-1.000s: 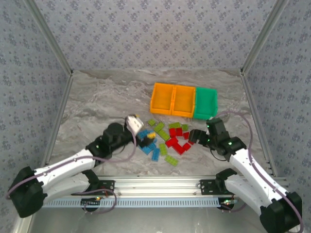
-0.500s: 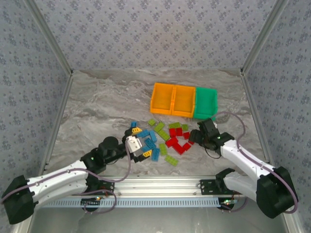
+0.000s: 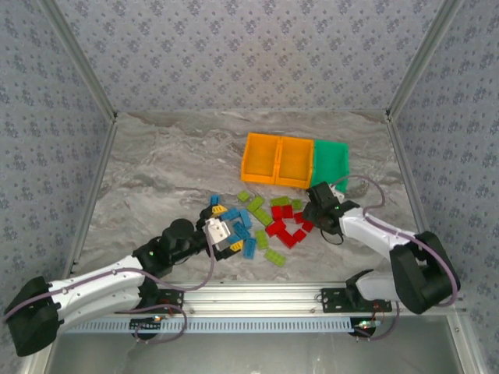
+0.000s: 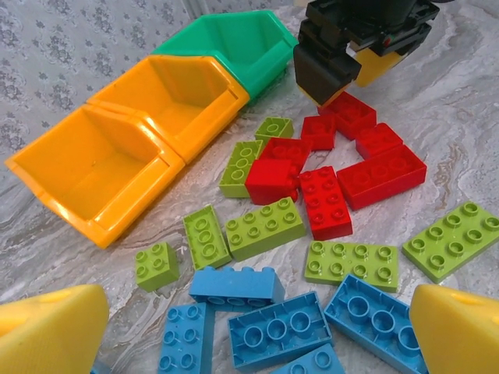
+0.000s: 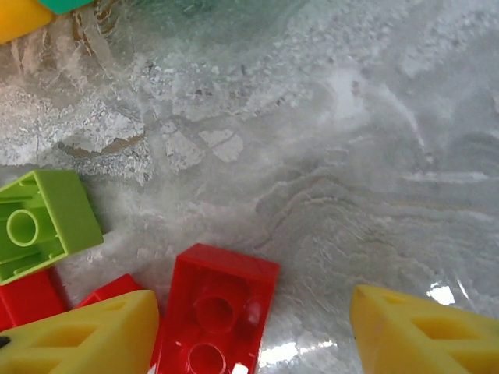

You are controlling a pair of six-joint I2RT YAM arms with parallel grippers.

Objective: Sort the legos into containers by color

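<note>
While my right gripper (image 5: pixel 253 331) stands half open astride a red lego (image 5: pixel 214 312) at the pile's (image 3: pixel 269 222) right edge, clamping nothing, I judge the pick step in hand; next: close firmly, lift clear, carry to the far containers (image 3: pixel 278 160).

Lab test cell, patterned walls (image 3: pixel 249 54), aluminium frame (image 3: pixel 257 300), marble tabletop (image 3: pixel 171 164)
</note>
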